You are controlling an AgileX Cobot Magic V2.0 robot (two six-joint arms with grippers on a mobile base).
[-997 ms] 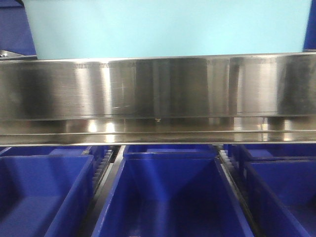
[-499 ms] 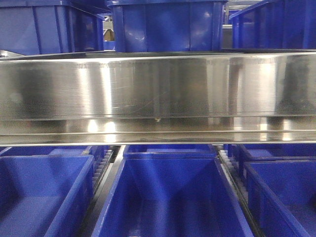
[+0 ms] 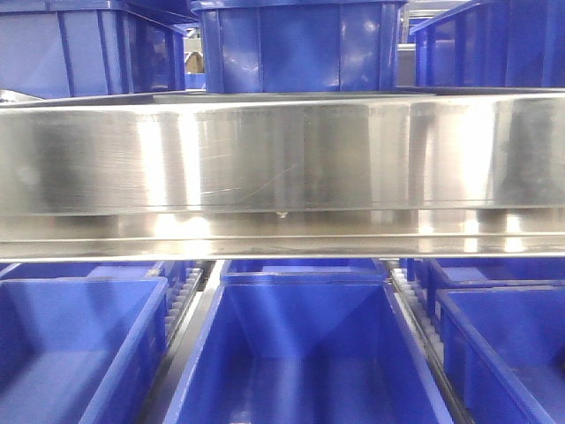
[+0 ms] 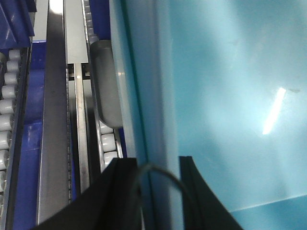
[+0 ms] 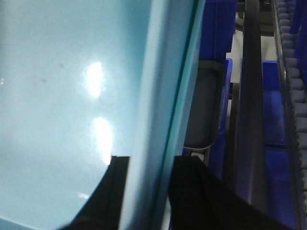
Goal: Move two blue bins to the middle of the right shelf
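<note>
One pale blue bin fills both wrist views and does not show in the front view. In the left wrist view its smooth inside takes up the right side. My left gripper is shut on the bin's left wall, one black finger outside and one inside. In the right wrist view the same pale blue bin fills the left side. My right gripper is shut on its right wall, with one finger outside the rim.
A wide steel shelf beam crosses the front view. Dark blue bins stand on the shelf above it, and open dark blue bins sit below. Roller tracks and steel rails run beside the held bin.
Two seconds ago the pale blue bin filled the top of the front view above the beam. It has left that view, uncovering the dark blue bins behind.
</note>
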